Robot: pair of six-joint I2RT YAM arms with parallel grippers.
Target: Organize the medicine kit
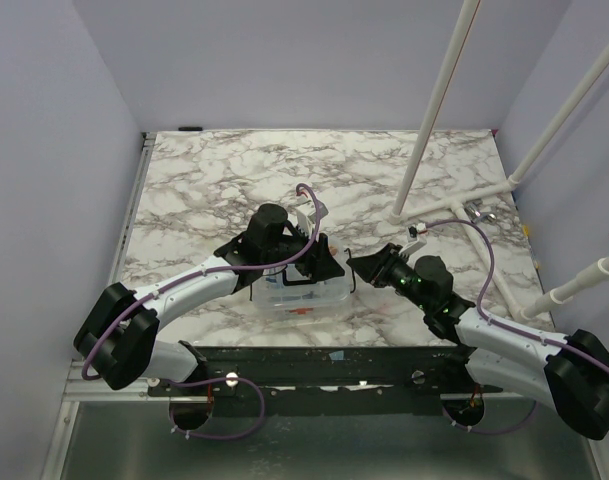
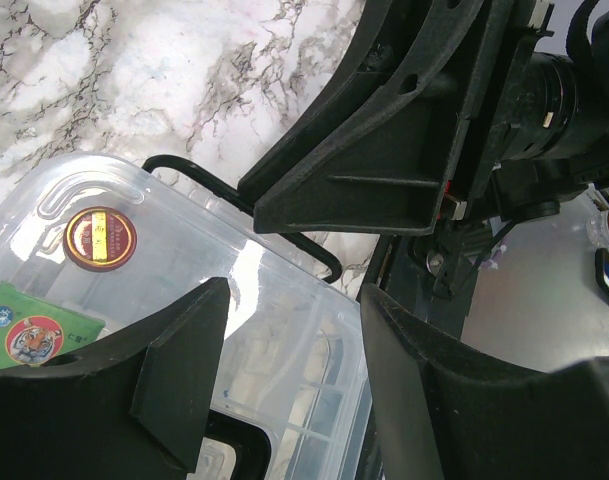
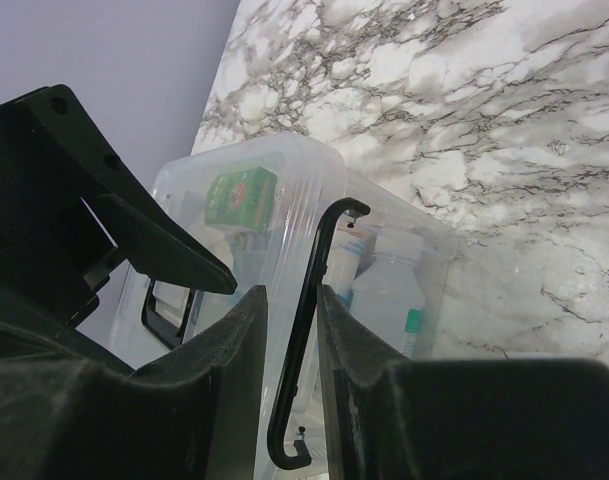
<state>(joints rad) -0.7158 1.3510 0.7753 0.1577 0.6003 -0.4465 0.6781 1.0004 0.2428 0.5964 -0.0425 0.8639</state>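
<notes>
marble table (image 1: 234,180), white pipes (image 1: 439,100)

No wording can be read with certainty. Inside the medicine kit (image 2: 184,300), a round maroon tin (image 2: 100,239) carries a yellow strip of illegibly small characters, and a green packet (image 2: 29,330) shows a tiger-head emblem in an orange circle, its lettering blurred.

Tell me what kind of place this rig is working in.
Probably a lab test cell, not a home or clinic: plain lavender walls box in a marble-patterned table, white pipe framing stands at its right, and both arms are bolted to a metal rail at its near edge.
</notes>
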